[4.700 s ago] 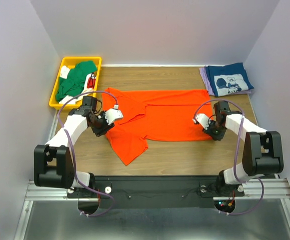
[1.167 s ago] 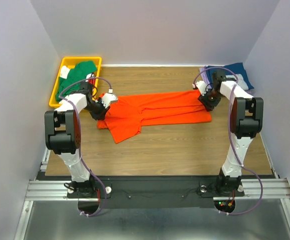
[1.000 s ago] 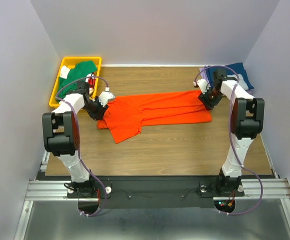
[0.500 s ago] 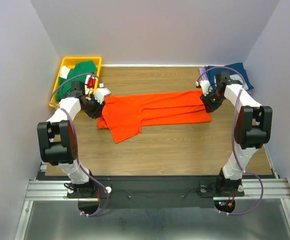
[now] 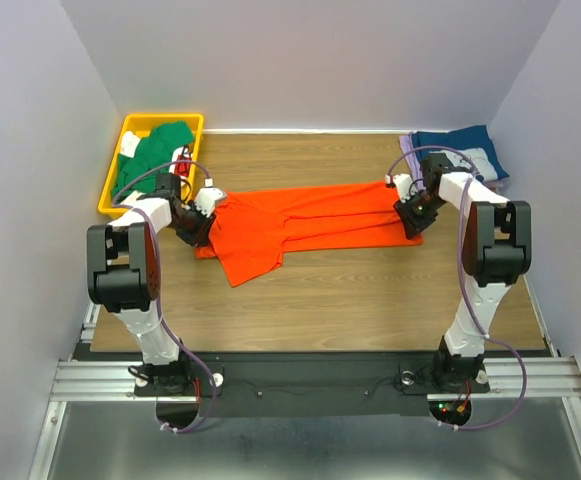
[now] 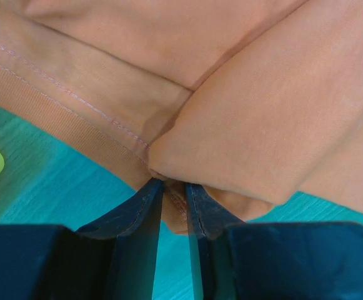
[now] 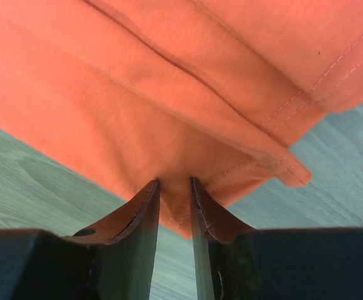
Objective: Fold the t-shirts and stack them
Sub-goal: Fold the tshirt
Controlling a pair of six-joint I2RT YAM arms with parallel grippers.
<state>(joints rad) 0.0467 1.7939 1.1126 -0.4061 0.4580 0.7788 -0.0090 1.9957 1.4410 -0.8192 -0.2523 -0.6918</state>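
From above, a bright orange cloth t-shirt (image 5: 310,215), folded into a long band, lies across the middle of the wooden table (image 5: 370,290), with the left gripper (image 5: 198,218) at its left end and the right gripper (image 5: 411,215) at its right end. A green cloth t-shirt (image 5: 150,155) fills the yellow plastic bin (image 5: 110,192), and a navy printed t-shirt (image 5: 458,152) sits in the far right corner. In the left wrist view, the dark fingers (image 6: 145,203) are clenched on the orange shirt's folded edge. In the right wrist view, the jaws stand part open over its hemmed corner.

Bright, even overhead light, faint soft shadows; left wrist view perhaps teal-tinted, near edges blurred.
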